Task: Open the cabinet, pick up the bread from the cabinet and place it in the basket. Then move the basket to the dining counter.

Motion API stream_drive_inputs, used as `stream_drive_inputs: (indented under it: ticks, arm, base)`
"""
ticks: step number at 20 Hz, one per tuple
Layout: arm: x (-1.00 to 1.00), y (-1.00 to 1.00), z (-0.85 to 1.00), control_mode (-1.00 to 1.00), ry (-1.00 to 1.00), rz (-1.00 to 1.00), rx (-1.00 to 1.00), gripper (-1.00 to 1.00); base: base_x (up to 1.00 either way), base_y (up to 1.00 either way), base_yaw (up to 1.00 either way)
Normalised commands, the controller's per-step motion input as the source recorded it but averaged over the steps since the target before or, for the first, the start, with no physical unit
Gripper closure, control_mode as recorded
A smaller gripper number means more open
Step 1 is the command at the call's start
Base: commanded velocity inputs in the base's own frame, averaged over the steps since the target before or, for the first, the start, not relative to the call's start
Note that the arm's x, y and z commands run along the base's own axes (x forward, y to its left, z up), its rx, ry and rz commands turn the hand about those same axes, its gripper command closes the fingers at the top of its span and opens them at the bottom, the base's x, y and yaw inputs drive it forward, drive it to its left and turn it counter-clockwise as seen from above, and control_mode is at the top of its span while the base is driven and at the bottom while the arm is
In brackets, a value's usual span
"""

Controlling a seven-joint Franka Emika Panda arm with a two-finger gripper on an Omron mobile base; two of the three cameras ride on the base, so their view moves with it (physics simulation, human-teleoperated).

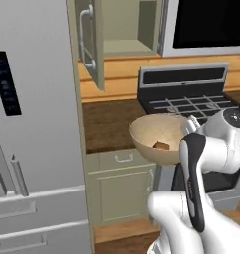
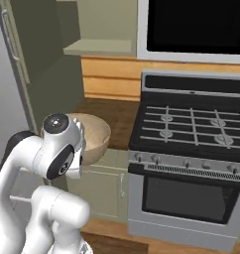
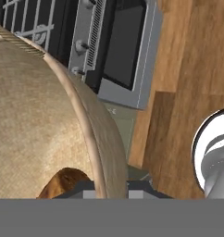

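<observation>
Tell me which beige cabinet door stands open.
The upper cabinet with the long silver bar handle, left of the microwave, stands open; the lower cabinet under the worktop is shut.

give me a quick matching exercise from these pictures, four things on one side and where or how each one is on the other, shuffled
Things:
1. bread
2. basket
3. cabinet door
4. gripper

States:
a. swung open, shelf inside bare
b. lying inside the basket
c. shut on the basket's rim
d. lifted off the counter, out past the counter's front edge, beside the stove

Pairs: 1-b, 2-d, 3-a, 4-c
</observation>
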Motion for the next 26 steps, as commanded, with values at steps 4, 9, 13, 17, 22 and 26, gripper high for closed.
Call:
stream_drive_inputs:
  ticks: [4, 9, 13, 17, 22, 26]
  arm:
    - [0.0, 0.0, 0.0, 1.0, 0.0, 0.0, 0.0, 1.0]
    - [0.0, 0.0, 0.0, 1.0, 0.0, 0.0, 0.0, 1.0]
    - [0.0, 0.0, 0.0, 1.0, 0.0, 0.0, 0.0, 1.0]
    - [0.0, 0.0, 0.0, 1.0, 0.0, 0.0, 0.0, 1.0]
    - [0.0, 0.0, 0.0, 1.0, 0.0, 0.0, 0.0, 1.0]
    - [0.0, 0.0, 0.0, 1.0, 0.0, 0.0, 0.0, 1.0]
  base:
    - [-0.74, -0.07, -0.14]
    - [-0.4, -0.32, -0.68]
    - [-0.05, -0.39, -0.75]
    - [0.01, -0.66, -0.73]
    - [0.0, -0.61, -0.8]
    - [0.0, -0.61, -0.8]
